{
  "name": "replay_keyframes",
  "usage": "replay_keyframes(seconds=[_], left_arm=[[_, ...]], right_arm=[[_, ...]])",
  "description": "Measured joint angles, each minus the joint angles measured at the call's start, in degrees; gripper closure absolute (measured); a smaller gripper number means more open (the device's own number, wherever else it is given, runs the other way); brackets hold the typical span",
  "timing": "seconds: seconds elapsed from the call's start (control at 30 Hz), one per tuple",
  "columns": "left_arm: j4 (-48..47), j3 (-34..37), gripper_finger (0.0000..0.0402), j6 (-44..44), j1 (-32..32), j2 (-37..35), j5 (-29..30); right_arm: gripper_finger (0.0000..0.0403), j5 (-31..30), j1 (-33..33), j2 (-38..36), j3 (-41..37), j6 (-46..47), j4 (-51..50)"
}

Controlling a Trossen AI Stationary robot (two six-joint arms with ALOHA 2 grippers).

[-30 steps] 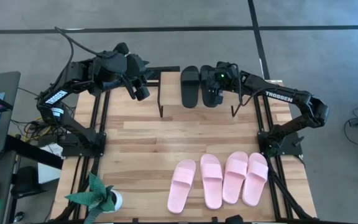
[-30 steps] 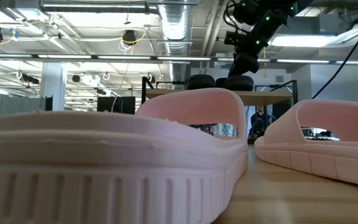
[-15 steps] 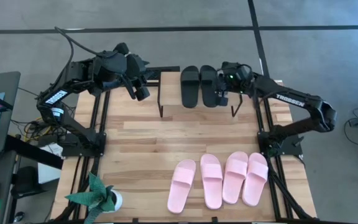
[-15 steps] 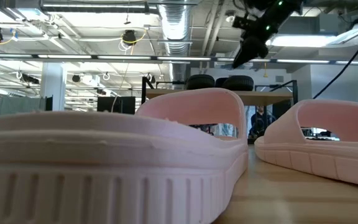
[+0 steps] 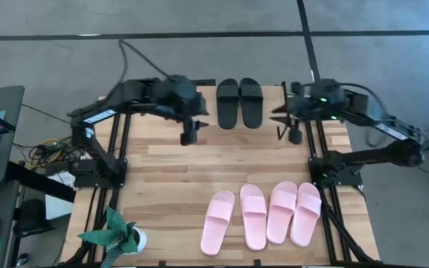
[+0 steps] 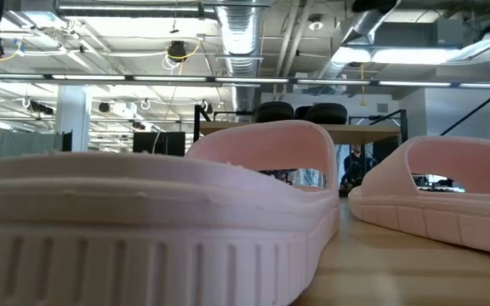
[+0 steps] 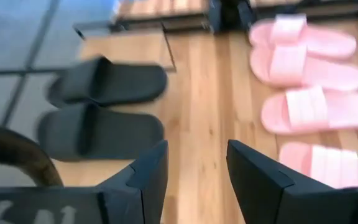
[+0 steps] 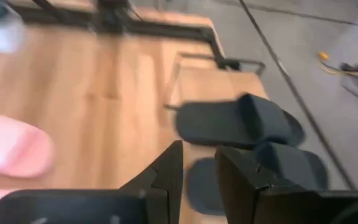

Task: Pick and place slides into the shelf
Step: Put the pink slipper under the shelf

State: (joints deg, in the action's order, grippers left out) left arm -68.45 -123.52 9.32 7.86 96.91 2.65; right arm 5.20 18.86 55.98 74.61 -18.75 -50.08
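Black slides [image 5: 239,103] side by side on shelf [image 5: 203,97]; both claws, left [image 5: 188,137] and right [image 5: 295,135], empty, released, flanking.

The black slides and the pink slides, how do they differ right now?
The black slides are a matte black pair, while the pink slides are four and pale. The black slides sit side by side on the shelf at the table's far edge; the pink slides lie in a row on the table at its near edge. Both kinds are open-toe with one wide strap, and neither gripper holds any.
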Motion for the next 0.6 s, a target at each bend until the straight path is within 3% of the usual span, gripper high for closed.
replay_keyframes(seconds=[0.3, 0.6], left_arm=[[0.9, 0.0, 0.0249, -5.3, 0.0, 7.0, -9.0], [2.6, 0.0, 0.0249, -18.0, -1.2, 13.1, -13.8]], right_arm=[[0.0321, 1.0, -7.0, -9.3, 0.0, 13.7, -4.0], [0.0321, 1.0, -12.5, -10.0, 0.0, 14.3, -3.9]])
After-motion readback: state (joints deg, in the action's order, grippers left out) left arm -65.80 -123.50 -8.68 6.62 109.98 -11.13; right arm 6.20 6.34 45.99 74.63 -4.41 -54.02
